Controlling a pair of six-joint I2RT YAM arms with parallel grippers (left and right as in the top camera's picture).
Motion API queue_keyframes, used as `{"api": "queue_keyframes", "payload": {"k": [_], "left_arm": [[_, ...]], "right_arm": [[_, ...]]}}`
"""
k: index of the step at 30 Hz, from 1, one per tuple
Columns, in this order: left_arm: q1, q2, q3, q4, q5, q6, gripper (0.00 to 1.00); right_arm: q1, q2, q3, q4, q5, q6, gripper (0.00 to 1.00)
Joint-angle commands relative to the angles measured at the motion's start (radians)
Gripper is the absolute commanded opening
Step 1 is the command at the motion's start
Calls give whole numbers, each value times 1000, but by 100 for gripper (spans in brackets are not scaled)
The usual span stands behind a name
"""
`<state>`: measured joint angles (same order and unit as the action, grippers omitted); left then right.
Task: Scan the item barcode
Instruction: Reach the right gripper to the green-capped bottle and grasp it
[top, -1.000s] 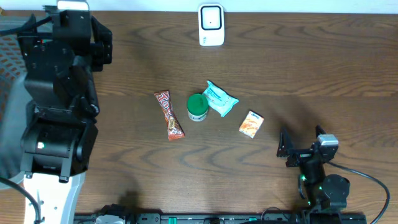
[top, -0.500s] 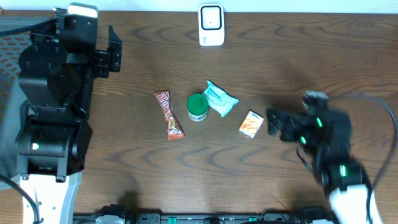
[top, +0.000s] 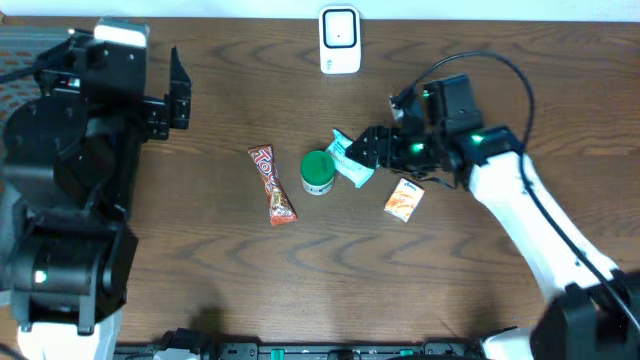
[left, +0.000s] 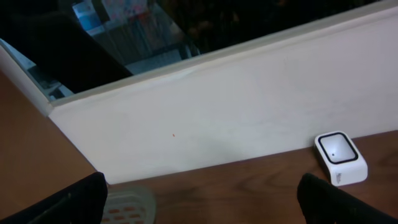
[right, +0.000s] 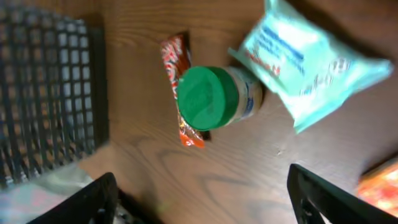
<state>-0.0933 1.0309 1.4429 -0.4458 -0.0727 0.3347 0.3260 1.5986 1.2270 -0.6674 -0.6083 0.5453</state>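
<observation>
Dark wood-grain table, seen from overhead; at its 12 o'clock edge a white wall runs under dark glass, visible to me through the left wrist camera. The white scanner stands at that 12 o'clock edge. At 9 to 10 o'clock the left gripper hangs with fingers spread wide and nothing between them. Near the centre lie, in order, a red candy bar, its long axis running from 11 to 5 o'clock; a green-lidded jar, upright; and the teal packet, flat against the jar's 2 o'clock side, long axis from 10 to 4 o'clock. The right gripper hovers over the packet's 4 o'clock end, fingers spread; I cannot tell whether it touches. An orange box lies apart at the packet's 4 o'clock.
</observation>
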Motion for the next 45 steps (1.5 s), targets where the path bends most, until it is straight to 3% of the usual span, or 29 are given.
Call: {"api": "queue_keyframes", "payload": {"k": [1, 4, 5, 14, 26, 45], "left_arm": [[5, -31, 1, -3, 14, -19, 98], [5, -43, 1, -6, 14, -19, 98], [5, -45, 1, -8, 14, -18, 98], [5, -45, 1, -17, 14, -18, 98], [5, -45, 0, -18, 13, -18, 98], [5, -47, 0, -19, 13, -18, 98]], "right_arm": [[54, 31, 42, -11, 66, 231, 93], [105, 40, 81, -58, 196, 346, 93], [126, 43, 98, -73, 238, 378, 99], [257, 181, 344, -315, 491, 634, 99], [317, 486, 658, -449, 493, 674, 99], [341, 621, 662, -464, 468, 725, 99]]}}
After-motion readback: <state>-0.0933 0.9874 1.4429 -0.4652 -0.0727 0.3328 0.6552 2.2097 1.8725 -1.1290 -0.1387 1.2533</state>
